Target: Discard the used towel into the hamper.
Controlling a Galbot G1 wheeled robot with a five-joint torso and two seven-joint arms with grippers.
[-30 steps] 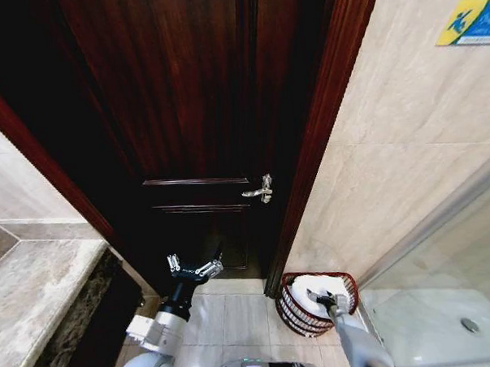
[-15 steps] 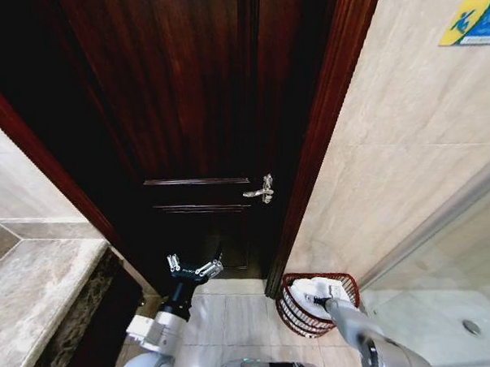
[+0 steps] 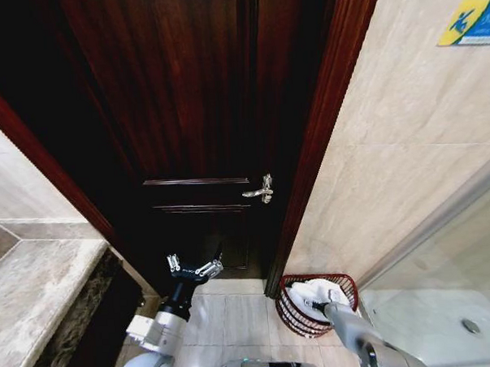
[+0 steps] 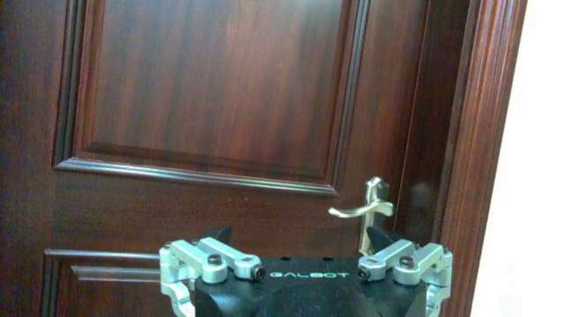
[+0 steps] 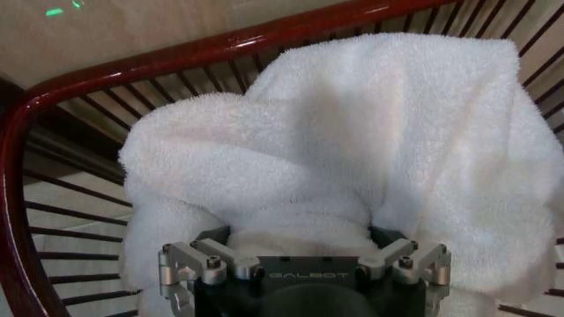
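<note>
The hamper [image 3: 295, 311], a small round red-brown wire basket, stands on the floor tiles by the door frame. The white used towel [image 3: 316, 292] lies bunched inside it. My right gripper [image 3: 320, 304] reaches down into the hamper from the near side. In the right wrist view its fingers [image 5: 387, 234] stand wide apart, open, pressed into the towel [image 5: 352, 145], with the hamper rim [image 5: 132, 66] curving behind. My left gripper [image 3: 194, 269] hangs open in front of the dark door, holding nothing, and its spread fingertips [image 4: 216, 234] point at the door panel.
A dark wooden door [image 3: 185, 113] with a silver lever handle [image 3: 260, 190] fills the middle. A stone counter [image 3: 38, 290] is on the left. Beige tiled wall and a glass shower edge [image 3: 442, 215] are on the right, with a white shower tray [image 3: 438, 321] beside the hamper.
My right gripper has pushed lower into the hamper and the towel has sunk and bunched under it. The left arm has not moved.
</note>
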